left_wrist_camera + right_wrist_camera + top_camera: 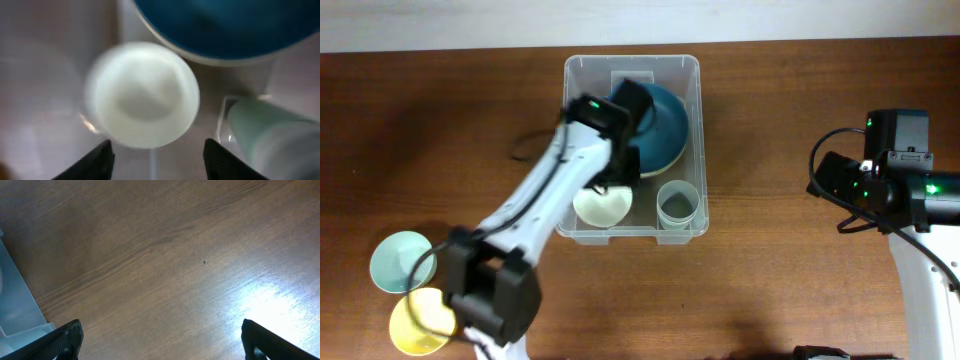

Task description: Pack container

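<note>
The clear plastic container (pixel 578 70) stands at the table's middle back. Inside it lie a large dark blue bowl (pixel 668 128), a small cream bowl (pixel 603 208) and a pale green cup (pixel 678 203). My left gripper (pixel 620 150) is open and empty above the container; in the left wrist view its fingers (pixel 157 162) hang over the cream bowl (pixel 142 95), with the blue bowl (pixel 225 25) behind and the cup (pixel 275 135) to the right. My right gripper (pixel 160 340) is open and empty over bare table; the container's corner (pixel 17 310) shows at its left.
A pale green bowl (pixel 400 260) and a yellow bowl (pixel 420 322) sit on the table at the front left, beside the left arm's base. The right arm (pixel 895 185) rests at the right side.
</note>
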You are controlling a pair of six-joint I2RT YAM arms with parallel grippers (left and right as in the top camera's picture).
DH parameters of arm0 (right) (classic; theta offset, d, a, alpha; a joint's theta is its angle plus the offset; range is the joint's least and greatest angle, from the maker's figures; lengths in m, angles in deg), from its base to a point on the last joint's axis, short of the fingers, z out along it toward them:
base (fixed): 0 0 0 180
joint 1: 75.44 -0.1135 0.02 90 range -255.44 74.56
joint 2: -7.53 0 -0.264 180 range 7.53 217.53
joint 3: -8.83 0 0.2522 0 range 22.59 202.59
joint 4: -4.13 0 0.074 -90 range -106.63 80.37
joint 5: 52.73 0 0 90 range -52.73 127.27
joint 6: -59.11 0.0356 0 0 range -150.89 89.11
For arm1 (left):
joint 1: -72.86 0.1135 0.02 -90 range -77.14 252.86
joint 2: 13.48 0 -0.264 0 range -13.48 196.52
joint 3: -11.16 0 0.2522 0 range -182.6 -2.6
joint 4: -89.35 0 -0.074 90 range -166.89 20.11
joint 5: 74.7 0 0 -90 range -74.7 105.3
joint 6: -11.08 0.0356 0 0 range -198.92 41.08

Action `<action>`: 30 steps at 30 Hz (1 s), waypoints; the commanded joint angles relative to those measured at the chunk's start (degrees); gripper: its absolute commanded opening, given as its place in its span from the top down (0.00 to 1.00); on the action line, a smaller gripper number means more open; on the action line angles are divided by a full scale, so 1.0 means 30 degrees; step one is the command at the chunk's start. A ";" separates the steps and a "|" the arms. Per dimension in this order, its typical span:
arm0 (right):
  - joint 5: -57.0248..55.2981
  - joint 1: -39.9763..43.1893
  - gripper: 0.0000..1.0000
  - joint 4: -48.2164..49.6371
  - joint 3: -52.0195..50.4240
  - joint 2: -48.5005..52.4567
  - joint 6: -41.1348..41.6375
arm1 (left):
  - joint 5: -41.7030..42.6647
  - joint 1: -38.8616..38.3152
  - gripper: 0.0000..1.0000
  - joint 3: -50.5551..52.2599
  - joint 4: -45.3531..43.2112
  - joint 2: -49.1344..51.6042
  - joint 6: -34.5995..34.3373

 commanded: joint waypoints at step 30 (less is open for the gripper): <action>-0.0342 0.0051 0.04 -0.0036 -0.0007 0.0015 0.0000 | -0.1355 1.9343 0.23 1.2735 -0.6506 -0.6033 0.1727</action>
